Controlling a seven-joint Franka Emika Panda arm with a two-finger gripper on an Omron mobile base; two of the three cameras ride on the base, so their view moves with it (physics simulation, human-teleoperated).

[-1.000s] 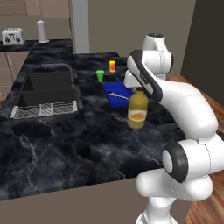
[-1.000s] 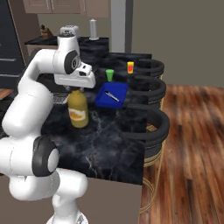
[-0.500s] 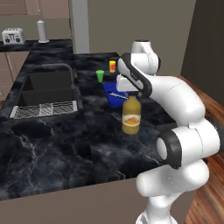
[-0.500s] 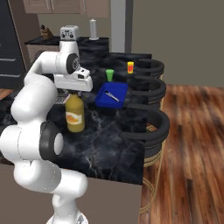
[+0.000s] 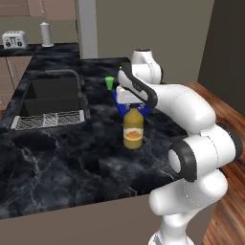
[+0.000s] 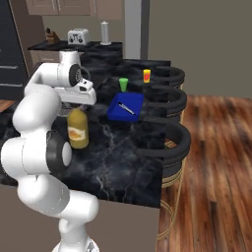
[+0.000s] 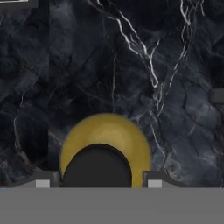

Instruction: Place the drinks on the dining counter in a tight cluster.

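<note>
Stretching out under me is the black white-veined marble table (image 5: 57, 162), a sink (image 5: 50, 98) sunk in on one side and curved dark stool backs (image 6: 170, 142) along the other edge beside wood flooring (image 6: 216, 162). My arm bends downward, fingers (image 5: 133, 106) gripping the dark cap of the upright juice jug (image 5: 133, 130), near a blue tray (image 6: 126, 106).

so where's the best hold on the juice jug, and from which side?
At the neck, just under the dark cap, coming straight down from above. The jug hangs upright just above the counter; its body is squat and wide while the neck is narrow, so fingers span it more easily there. The hand already sits over the cap with a finger on each side, which suggests that this hold suits it.
</note>
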